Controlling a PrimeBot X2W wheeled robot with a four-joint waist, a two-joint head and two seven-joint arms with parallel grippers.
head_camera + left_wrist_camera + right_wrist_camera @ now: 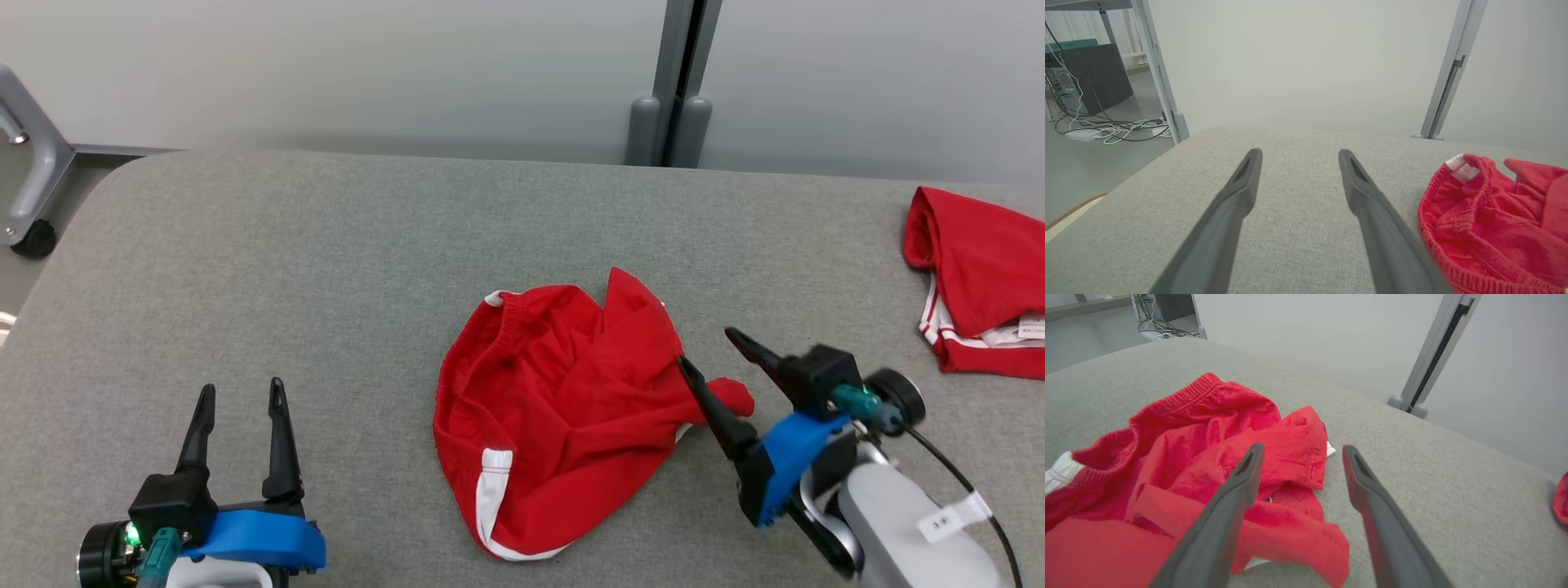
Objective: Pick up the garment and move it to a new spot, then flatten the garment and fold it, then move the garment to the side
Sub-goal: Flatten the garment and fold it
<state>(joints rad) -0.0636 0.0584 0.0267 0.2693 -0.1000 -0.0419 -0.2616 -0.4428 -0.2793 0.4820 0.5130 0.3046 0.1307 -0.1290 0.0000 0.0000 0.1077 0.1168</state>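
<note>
Head view shows the left gripper [242, 384] near the bottom edge, fingers apart and empty, well apart from the crumpled red shorts [563, 408], which lie to its right at the middle of the grey table [326, 245]. The right gripper [704, 345], fingers likewise apart and holding nothing, stands at the right edge of the shorts with one finger over the cloth, so it is judged the nearer arm for the pick-up. Farther back at the right, well apart, lies a second red garment [980, 278].
</note>
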